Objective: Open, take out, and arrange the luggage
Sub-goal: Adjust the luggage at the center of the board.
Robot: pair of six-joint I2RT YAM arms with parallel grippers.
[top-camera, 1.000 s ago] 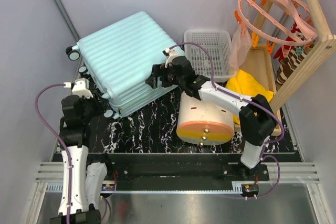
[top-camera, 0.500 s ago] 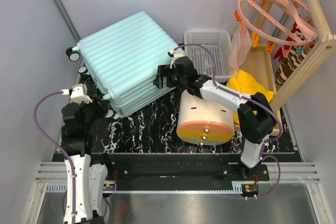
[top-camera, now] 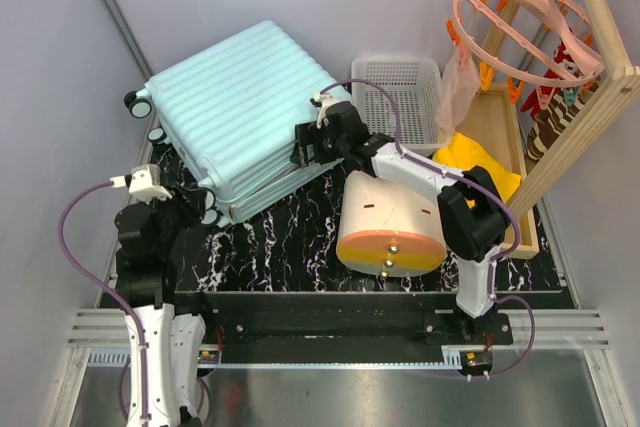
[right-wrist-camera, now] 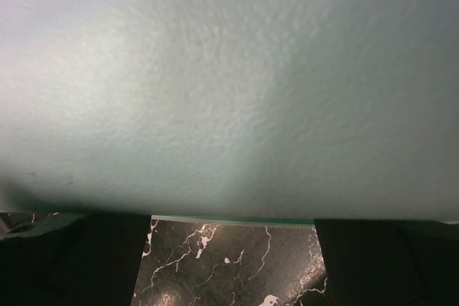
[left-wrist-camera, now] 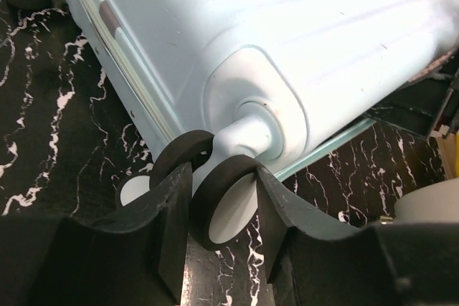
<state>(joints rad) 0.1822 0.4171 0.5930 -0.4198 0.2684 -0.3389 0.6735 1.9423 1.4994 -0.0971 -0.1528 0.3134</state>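
Pale mint-blue ribbed hard-shell suitcase sits tilted in the frame's upper left. The left claw is clamped on its black caster wheel. The right claw, spread wide, is against the shell's lower-right edge. Probably smartest to anchor that wheel firmly and pry slowly along the seam.

My luggage is pale mint-blue, its shell striped with ribs; in my right wrist view it turns a grainy grey-green. Its wheel is black with a white hub, and my left claw is matte black. The tabletop is black marble veined in white. Toward the right of the overhead frame I see a white mesh basket, a cream cylinder with an orange end, a yellow cloth and a pink hanger.
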